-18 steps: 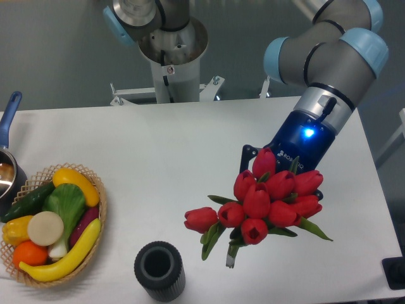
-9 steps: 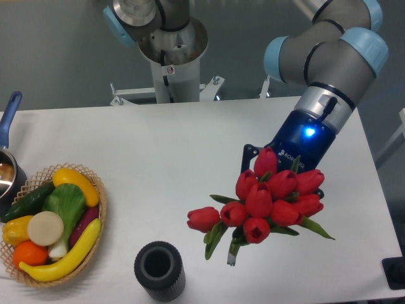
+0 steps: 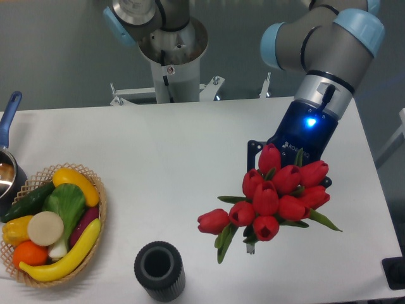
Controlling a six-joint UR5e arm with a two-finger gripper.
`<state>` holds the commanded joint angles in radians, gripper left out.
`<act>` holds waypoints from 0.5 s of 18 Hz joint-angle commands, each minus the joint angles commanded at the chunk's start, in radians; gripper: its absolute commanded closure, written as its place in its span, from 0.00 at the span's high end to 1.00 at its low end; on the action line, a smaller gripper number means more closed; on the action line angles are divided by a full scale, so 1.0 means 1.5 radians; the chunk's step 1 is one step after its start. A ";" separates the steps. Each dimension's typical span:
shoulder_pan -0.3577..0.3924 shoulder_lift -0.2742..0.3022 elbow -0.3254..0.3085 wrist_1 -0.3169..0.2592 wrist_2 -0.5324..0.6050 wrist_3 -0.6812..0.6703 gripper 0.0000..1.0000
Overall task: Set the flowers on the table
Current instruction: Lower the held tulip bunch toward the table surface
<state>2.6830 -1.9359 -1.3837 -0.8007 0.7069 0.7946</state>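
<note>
The flowers (image 3: 271, 201), a bunch of red tulips with green leaves, are held over the right half of the white table (image 3: 171, 158). Their heads face the camera and hide the stems. One tulip (image 3: 213, 221) droops out to the left. My gripper (image 3: 286, 180), below a blue wrist with a lit blue light (image 3: 305, 130), sits right behind the bunch and is shut on it. The fingers are mostly hidden by the blooms, and the bunch is held clear of the tabletop.
A black ribbed cylindrical vase (image 3: 159, 270) stands near the front edge, left of the flowers. A wicker basket (image 3: 101, 209) of toy fruit and vegetables sits at the left. A pot with a blue handle (image 3: 9, 117) is at the far left edge. The robot base (image 3: 169, 50) stands behind the table.
The arm and the flowers have shifted a little to the right. The grip on the bunch is unchanged.
</note>
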 joint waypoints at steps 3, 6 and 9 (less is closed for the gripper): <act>-0.009 0.006 -0.016 0.000 0.032 0.029 0.36; -0.029 0.015 -0.046 -0.001 0.103 0.080 0.32; -0.040 0.018 -0.068 -0.003 0.153 0.123 0.32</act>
<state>2.6231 -1.9083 -1.4863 -0.8053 0.9370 0.9784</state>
